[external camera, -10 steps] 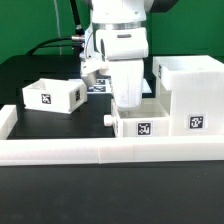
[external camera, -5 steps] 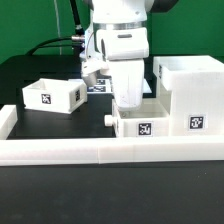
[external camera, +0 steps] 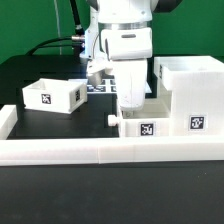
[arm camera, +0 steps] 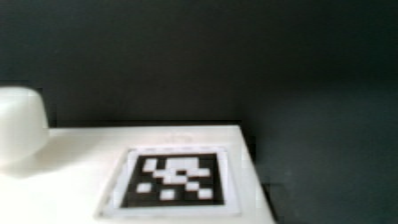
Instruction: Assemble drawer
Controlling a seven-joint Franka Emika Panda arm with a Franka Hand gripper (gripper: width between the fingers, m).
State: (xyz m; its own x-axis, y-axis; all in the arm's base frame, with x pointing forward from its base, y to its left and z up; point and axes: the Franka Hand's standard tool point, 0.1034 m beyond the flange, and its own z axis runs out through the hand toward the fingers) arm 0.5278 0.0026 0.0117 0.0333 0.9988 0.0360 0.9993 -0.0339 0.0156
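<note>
Exterior view: tool (external camera: 131,100) down at tray (external camera: 127,127) beside housing (external camera: 185,90) (square tags (external camera: 197,122) on fronts); tool opening indiscernible.

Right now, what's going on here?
The Franka arm's hand is down at a small white open-top plastic tray right beside the tall white boxy housing on the exterior view's right. A second white tray lies apart on that view's left, behind the long low white rail. Whether the hand grips is hidden.

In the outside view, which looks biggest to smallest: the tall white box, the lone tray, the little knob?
1. tall housing
2. lone tray
3. knob
The tall housing stands nearer the camera, which may exaggerate its lead.
</note>
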